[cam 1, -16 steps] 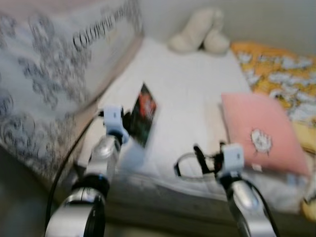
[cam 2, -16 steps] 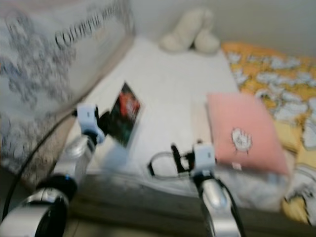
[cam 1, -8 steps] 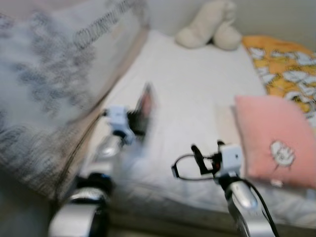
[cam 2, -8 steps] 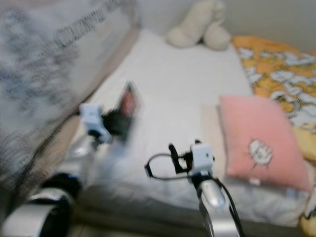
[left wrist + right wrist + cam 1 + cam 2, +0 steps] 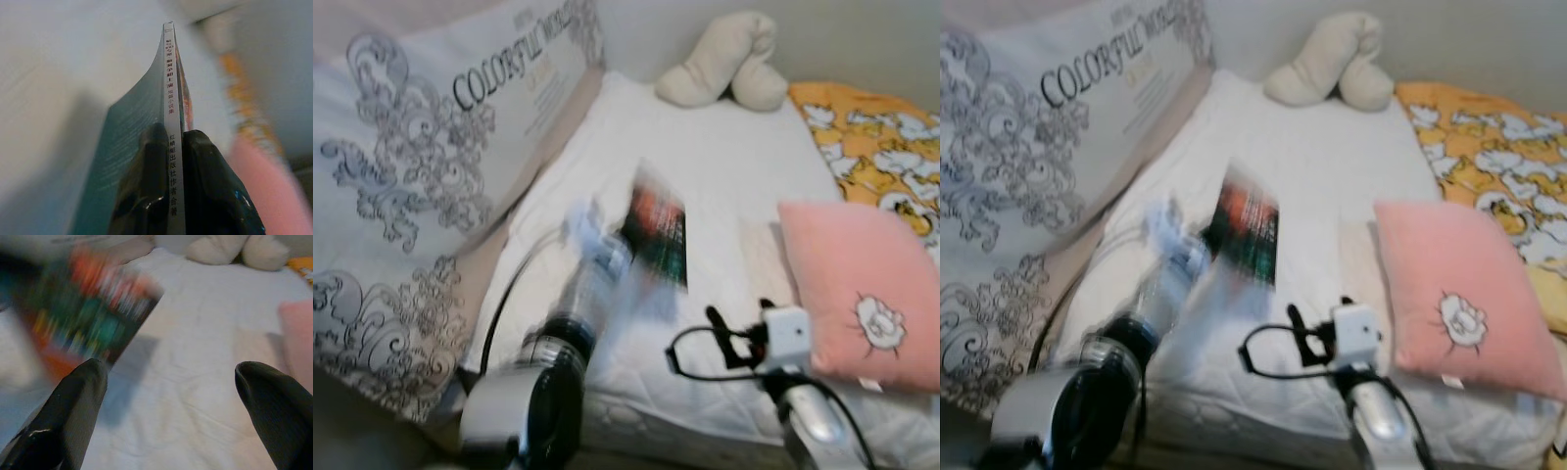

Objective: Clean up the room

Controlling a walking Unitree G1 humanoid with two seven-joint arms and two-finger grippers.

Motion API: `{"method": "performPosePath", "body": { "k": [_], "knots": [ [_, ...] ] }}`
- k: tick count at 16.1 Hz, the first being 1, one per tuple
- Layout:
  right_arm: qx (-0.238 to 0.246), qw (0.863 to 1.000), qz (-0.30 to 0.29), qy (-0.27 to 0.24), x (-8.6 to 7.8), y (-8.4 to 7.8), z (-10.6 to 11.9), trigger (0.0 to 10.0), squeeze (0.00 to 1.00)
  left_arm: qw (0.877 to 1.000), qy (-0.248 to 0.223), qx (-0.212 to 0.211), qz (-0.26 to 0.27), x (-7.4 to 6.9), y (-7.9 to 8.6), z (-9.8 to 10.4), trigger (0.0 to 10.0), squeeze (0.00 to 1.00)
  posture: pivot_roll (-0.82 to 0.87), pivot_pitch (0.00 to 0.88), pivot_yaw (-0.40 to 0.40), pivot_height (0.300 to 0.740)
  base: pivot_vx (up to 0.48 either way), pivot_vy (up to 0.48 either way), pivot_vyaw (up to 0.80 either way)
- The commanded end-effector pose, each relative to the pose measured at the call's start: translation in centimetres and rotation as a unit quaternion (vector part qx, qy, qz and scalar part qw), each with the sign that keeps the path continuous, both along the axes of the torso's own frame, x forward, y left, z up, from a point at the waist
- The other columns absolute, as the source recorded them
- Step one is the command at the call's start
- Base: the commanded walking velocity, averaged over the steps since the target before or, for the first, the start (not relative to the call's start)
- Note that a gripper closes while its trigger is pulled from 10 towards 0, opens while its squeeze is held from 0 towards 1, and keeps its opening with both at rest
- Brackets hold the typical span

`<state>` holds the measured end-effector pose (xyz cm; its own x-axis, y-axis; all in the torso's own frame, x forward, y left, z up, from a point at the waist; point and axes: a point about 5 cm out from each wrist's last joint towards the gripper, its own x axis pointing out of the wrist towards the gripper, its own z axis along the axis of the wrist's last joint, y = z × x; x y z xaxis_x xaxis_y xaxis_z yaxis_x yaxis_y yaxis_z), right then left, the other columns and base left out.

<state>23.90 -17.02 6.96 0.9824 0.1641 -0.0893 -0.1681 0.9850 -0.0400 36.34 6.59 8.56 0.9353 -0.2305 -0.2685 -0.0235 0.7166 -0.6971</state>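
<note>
The left end effector [image 5: 168,161] pinches a thin book [image 5: 656,230] by its spine, up over the white bed [image 5: 724,166]. The right end effector [image 5: 183,401] is wide open and holds nothing, low beside a pink pillow [image 5: 857,289].

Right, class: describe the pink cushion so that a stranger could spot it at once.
Start at the white bed. On the robot's right side of it, beside the orange patterned blanket, lies the pink cushion. It is the one plain pink thing, with a small white cartoon patch.
</note>
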Motion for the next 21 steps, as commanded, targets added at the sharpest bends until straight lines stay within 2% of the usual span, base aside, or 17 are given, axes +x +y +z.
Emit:
{"method": "performPosePath", "body": {
  "k": [1,2,4,5,7,8,9,10,12,13,15,16,17,18,19,20,21],
  "knots": [
    [-0.003,1.0,-0.005,-0.004,0.1,-0.3,0.6,10.0,0.0,1.0,0.014,-0.021,0.012,-0.1,-0.4,-0.1,10.0,0.0,-0.04,0.053,-0.038,0.74,0.0,0.0,0.0],
    [-0.006,1.0,-0.004,0.0,-0.1,-0.5,0.6,10.0,0.0,0.999,0.037,-0.036,0.018,-0.6,-0.4,-1.0,10.0,0.0,-0.06,0.06,-0.052,0.74,0.0,0.0,0.0],
    [-0.012,1.0,0.005,0.006,-0.5,-0.5,0.8,10.0,0.0,0.996,0.075,-0.035,0.019,-1.7,-0.8,-2.6,10.0,0.0,-0.07,0.057,-0.061,0.74,0.0,0.0,0.0],
    [-0.018,1.0,0.003,0.004,-0.4,-0.4,0.9,10.0,0.0,0.997,0.078,-0.017,0.005,-2.0,-1.0,-3.0,10.0,0.0,-0.07,0.054,-0.061,0.74,0.0,0.0,0.0],
    [-0.016,1.0,-0.008,0.001,-0.1,-0.5,1.1,10.0,0.0,0.997,0.071,0.015,0.0,-1.9,-0.6,-3.0,10.0,0.0,-0.07,0.051,-0.059,0.74,0.0,0.0,0.0],
    [-0.011,1.0,-0.011,0.001,0.1,-0.5,1.2,10.0,0.0,0.996,0.056,0.067,-0.007,-1.6,0.0,-2.8,10.0,0.0,-0.07,0.048,-0.056,0.74,0.0,0.0,0.0],
    [-0.012,1.0,-0.01,0.003,0.1,-0.5,1.2,10.0,0.0,0.982,0.034,0.186,-0.027,-1.4,0.9,-2.6,10.0,0.0,-0.06,0.044,-0.052,0.74,0.0,0.0,0.0],
    [-0.012,1.0,-0.01,0.003,0.1,-0.4,1.3,10.0,0.0,0.977,0.03,0.209,-0.031,-1.3,1.2,-2.6,10.0,0.0,-0.06,0.044,-0.052,0.74,0.0,0.0,0.0],
    [-0.009,1.0,-0.011,0.002,0.3,-0.3,1.3,10.0,0.0,0.935,0.017,0.351,-0.057,-1.5,3.2,-3.2,10.0,0.0,-0.06,0.042,-0.044,0.74,0.0,0.0,0.0],
    [-0.009,1.0,-0.012,0.002,0.3,-0.3,1.3,10.0,0.0,0.929,0.017,0.365,-0.059,-1.5,3.5,-3.3,10.0,0.0,-0.06,0.042,-0.042,0.74,0.0,0.0,0.0],
    [-0.007,1.0,-0.015,0.003,0.4,-0.1,1.1,10.0,0.0,0.888,0.009,0.456,-0.049,-1.3,5.3,-3.2,10.0,0.0,-0.06,0.038,-0.037,0.74,0.0,0.0,0.0],
    [-0.006,1.0,-0.017,0.002,0.4,-0.1,1.1,10.0,0.0,0.888,-0.016,0.456,-0.051,-0.9,5.0,-2.4,10.0,0.0,-0.05,0.038,-0.035,0.74,0.0,0.0,0.0],
    [-0.006,1.0,-0.019,0.002,0.4,-0.2,1.1,10.0,0.0,0.904,-0.052,0.419,-0.065,-0.3,3.5,-1.3,10.0,0.0,-0.05,0.033,-0.033,0.74,0.0,0.0,0.0],
    [-0.006,1.0,-0.02,0.003,0.4,-0.2,0.9,10.0,0.0,0.934,-0.073,0.341,-0.079,0.0,1.5,-0.2,10.0,0.0,-0.04,0.029,-0.031,0.74,0.0,0.0,0.0],
    [-0.006,1.0,-0.021,0.004,0.4,-0.2,0.8,10.0,0.0,0.956,-0.113,0.245,-0.113,0.0,-1.5,1.2,10.0,0.0,-0.04,0.024,-0.024,0.74,0.0,0.0,0.0],
    [-0.003,1.0,-0.025,0.003,0.4,-0.2,0.8,10.0,0.0,0.964,-0.145,0.166,-0.147,-0.2,-4.1,2.6,10.0,0.0,-0.04,0.017,-0.023,0.74,0.0,0.0,0.0],
    [0.004,1.0,-0.028,0.002,0.5,-0.2,0.8,10.0,0.0,0.973,-0.142,0.079,-0.163,-0.3,-5.6,3.5,10.0,0.0,-0.04,0.014,-0.022,0.74,0.0,0.0,0.0]
  ]
}}
